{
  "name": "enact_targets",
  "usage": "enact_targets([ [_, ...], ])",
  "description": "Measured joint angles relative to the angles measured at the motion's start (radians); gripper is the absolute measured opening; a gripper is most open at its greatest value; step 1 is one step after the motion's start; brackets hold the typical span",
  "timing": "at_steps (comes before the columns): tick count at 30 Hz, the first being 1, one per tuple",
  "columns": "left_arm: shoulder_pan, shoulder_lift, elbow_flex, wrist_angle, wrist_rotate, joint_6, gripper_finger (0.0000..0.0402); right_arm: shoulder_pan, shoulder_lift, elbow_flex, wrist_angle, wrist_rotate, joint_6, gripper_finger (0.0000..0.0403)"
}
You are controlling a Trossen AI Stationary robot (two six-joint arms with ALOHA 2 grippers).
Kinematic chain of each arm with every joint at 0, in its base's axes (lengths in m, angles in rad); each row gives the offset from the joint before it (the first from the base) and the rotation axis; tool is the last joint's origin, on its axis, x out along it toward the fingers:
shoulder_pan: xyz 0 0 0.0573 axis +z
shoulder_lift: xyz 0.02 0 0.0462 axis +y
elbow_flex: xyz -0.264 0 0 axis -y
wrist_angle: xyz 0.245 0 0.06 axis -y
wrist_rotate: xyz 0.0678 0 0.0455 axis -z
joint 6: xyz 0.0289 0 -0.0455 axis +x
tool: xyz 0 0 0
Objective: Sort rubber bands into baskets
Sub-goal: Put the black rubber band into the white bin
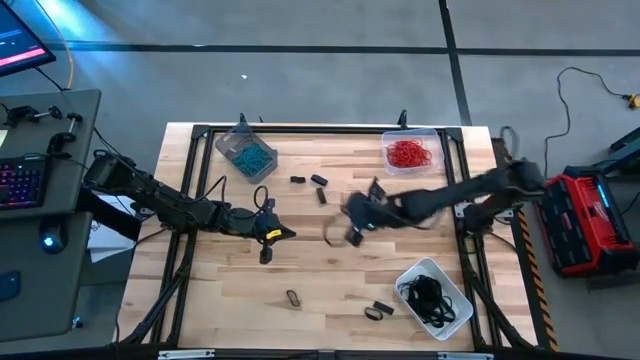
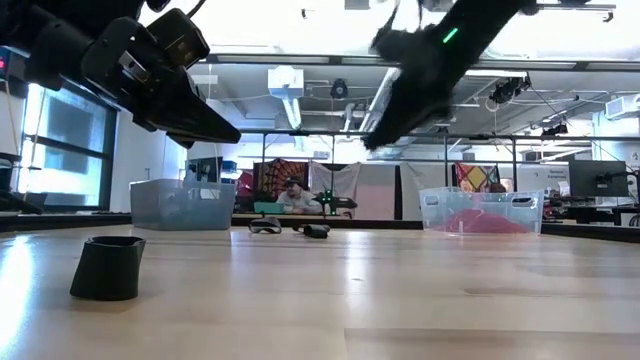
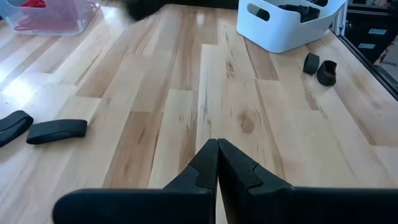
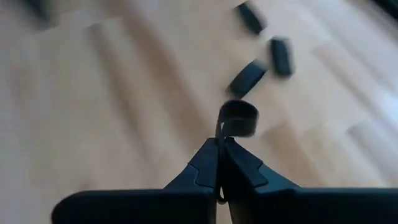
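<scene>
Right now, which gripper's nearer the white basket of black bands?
Right. The right gripper, shut on a black band, is mid-table, just up-left of the white basket. The left gripper sits farther left.

The left gripper (image 3: 217, 163) was near the bottom of the picture. Its two dark fingers (image 3: 202, 168) were pressed together with nothing between them. Under it was a wooden table (image 3: 186, 93) made of light planks. Two flat black rubber bands (image 3: 57, 130) lay on the table to one side, close to each other. Far off in one corner sat a clear basket (image 3: 62, 18) with red bands (image 3: 28, 5) inside. In the other far corner sat a white basket (image 3: 286, 31) with black bands (image 3: 301, 9) in it. Two small black bands (image 3: 326, 72) stood just beside the white basket, almost touching each other.
</scene>
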Motion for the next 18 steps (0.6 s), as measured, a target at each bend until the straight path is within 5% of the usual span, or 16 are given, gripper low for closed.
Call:
enact_targets([
  [9,-0.004,0.000,0.000,0.000,0.000,-0.001,0.0000,0.413,-0.247,0.000,-0.429,-0.016,0.434,0.0001],
  [18,-0.004,0.000,0.000,-0.001,0.000,-0.005,0.0000,0.797,-0.258,0.000,-0.619,-0.041,0.999,0.0001],
])
